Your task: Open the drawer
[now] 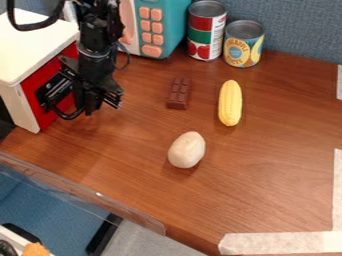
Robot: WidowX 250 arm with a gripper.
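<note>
Wooden table [274,175], blue partition [300,30] behind.

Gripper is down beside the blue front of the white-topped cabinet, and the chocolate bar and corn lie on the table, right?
Not quite: the front is red, not blue, as the camera view shows. The gripper, chocolate bar and corn are as you say.

Printed labels [200,36] [241,51] on two cans [207,8] [244,29]
</note>
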